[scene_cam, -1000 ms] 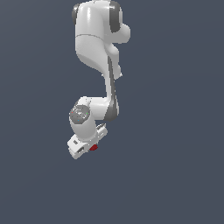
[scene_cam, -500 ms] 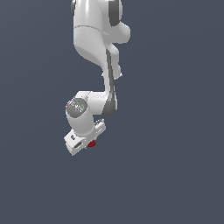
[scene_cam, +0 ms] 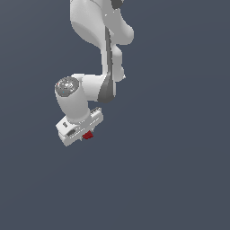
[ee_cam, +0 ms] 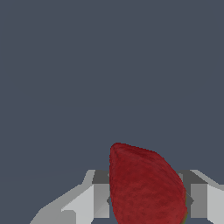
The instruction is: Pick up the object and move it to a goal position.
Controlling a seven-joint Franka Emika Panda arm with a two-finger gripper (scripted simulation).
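Flat slate-grey background fills both views, with no edge, seam or horizon to mark a surface.

Against it, in the wrist view, the jaws stand clamped on the strawberry: a pale grey finger presses one flank of the fruit and a second finger presses the other, with no gap showing between either pad and the red skin. The gripper holds the fruit with its blunt pointed end away from the camera, and the dark red, faintly dimpled body covers most of the space between the fingers. A thin sliver of yellow-green shows at the fruit's edge near the second finger; whether that is the leafy top cannot be told from this angle.

In the exterior view the same strawberry appears as a small red lump peeking out below the gripper, much smaller than the white hand that carries it. The hand is tilted, its boxy white body slanting down toward the exterior view's left. Just above it sits the rounded wrist joint with its speckled grey cap, and from there the white arm bends with a dark grey band at the elbow and rises out of the top of the picture. The fruit touches nothing but the fingers.
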